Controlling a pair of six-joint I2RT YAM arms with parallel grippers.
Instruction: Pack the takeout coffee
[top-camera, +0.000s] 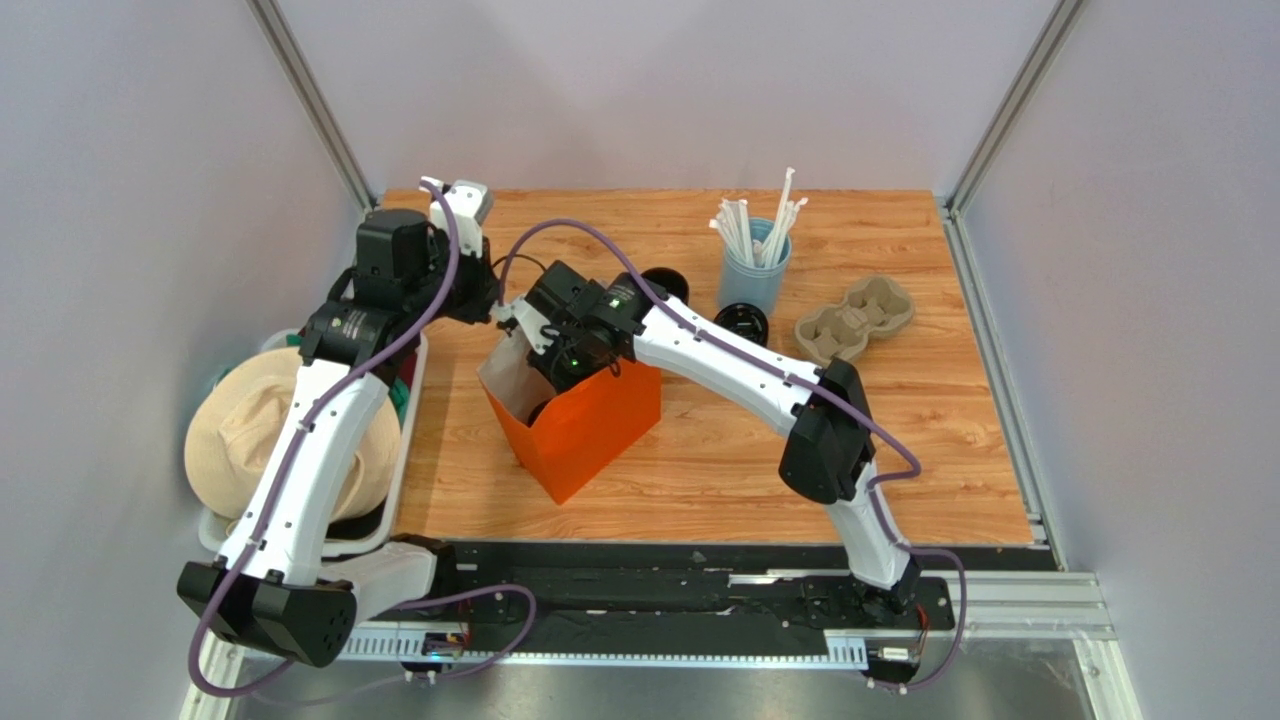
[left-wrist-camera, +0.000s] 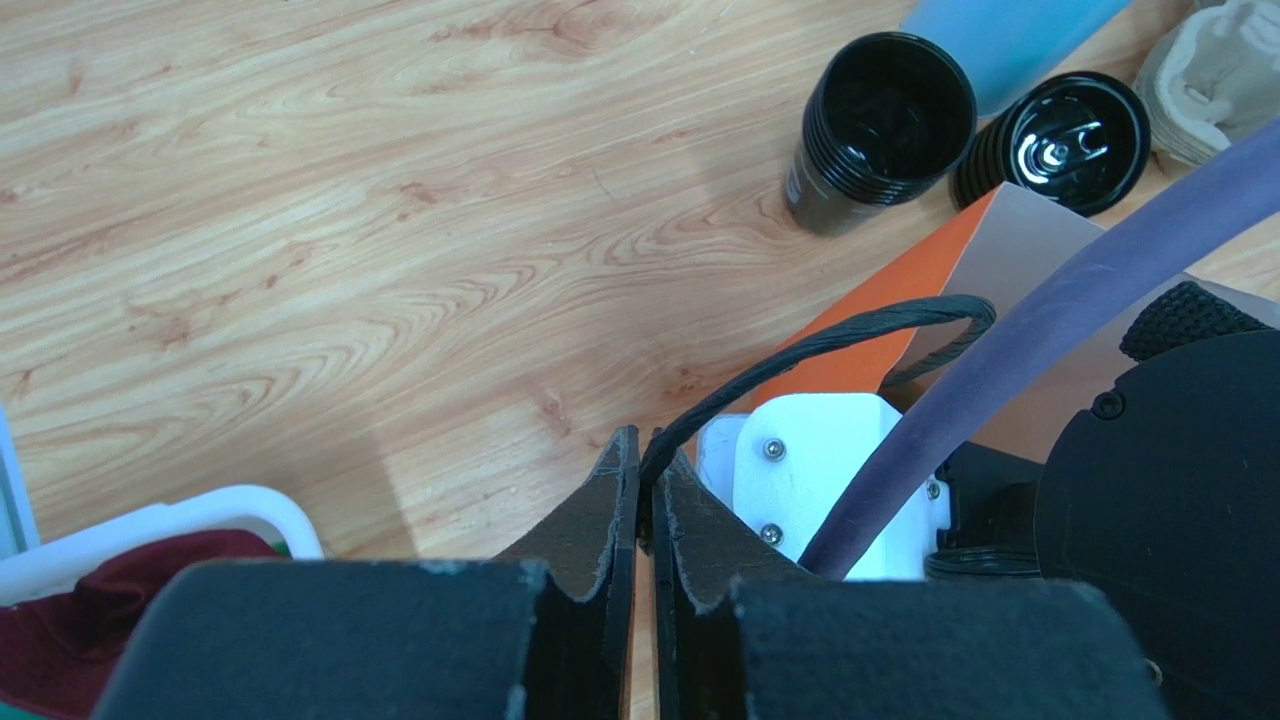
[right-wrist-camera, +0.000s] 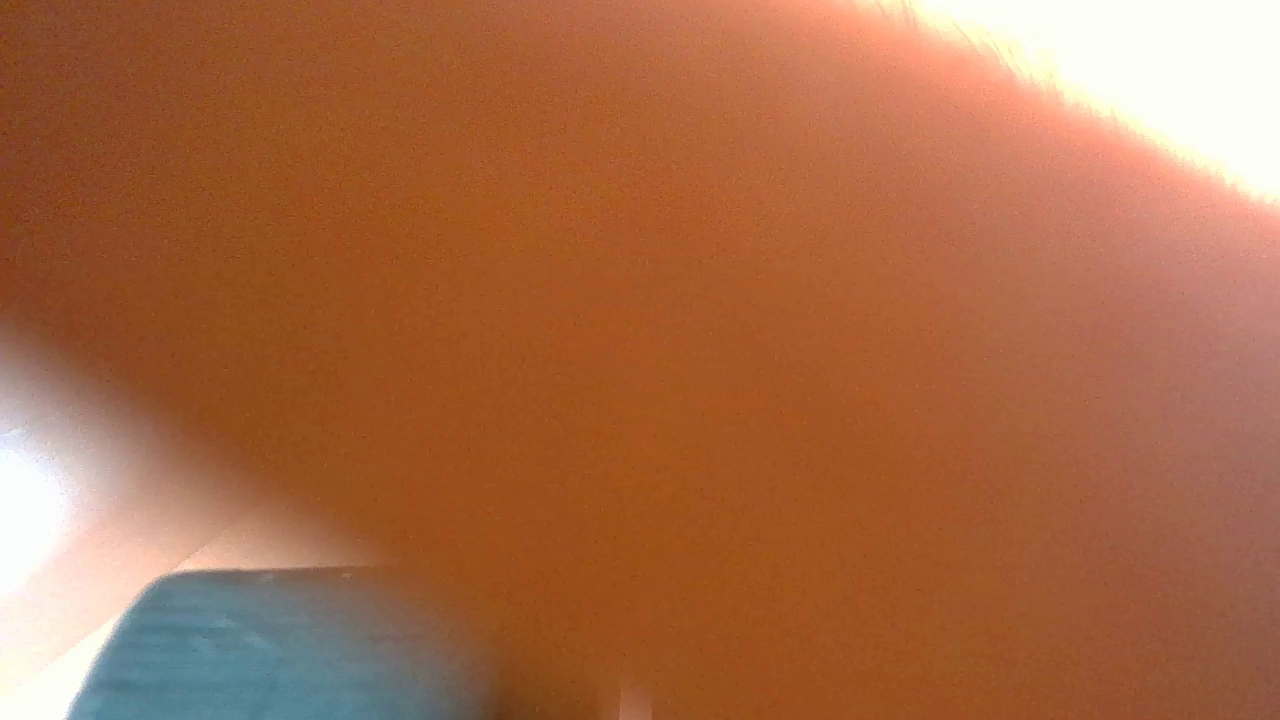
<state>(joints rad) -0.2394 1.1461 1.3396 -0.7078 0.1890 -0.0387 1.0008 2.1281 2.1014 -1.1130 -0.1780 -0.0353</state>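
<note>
A stack of dark (top-camera: 663, 285) (left-wrist-camera: 879, 128), round cups stands open on the wooden table behind the orange paper bag (top-camera: 579, 428) (left-wrist-camera: 899, 300). A stack of black lids stands beside it. My left gripper (top-camera: 489, 296) (left-wrist-camera: 646, 488) is shut on the bag's black cord handle (left-wrist-camera: 842, 338) at the bag's back left corner. My right gripper (top-camera: 553, 365) reaches down into the bag's mouth, and its fingers are hidden. The right wrist view is filled by the blurred orange bag wall (right-wrist-camera: 676, 345), with a blurred teal shape (right-wrist-camera: 256, 645) at the lower left.
A pale blue cup of white straws (top-camera: 753, 267) (left-wrist-camera: 1007, 38) and a moulded cardboard cup tray (top-camera: 857, 317) (left-wrist-camera: 1220, 75) stand at the back right. A white basket (top-camera: 403, 450) (left-wrist-camera: 166, 525) holding a straw hat (top-camera: 271, 428) sits at the left table edge.
</note>
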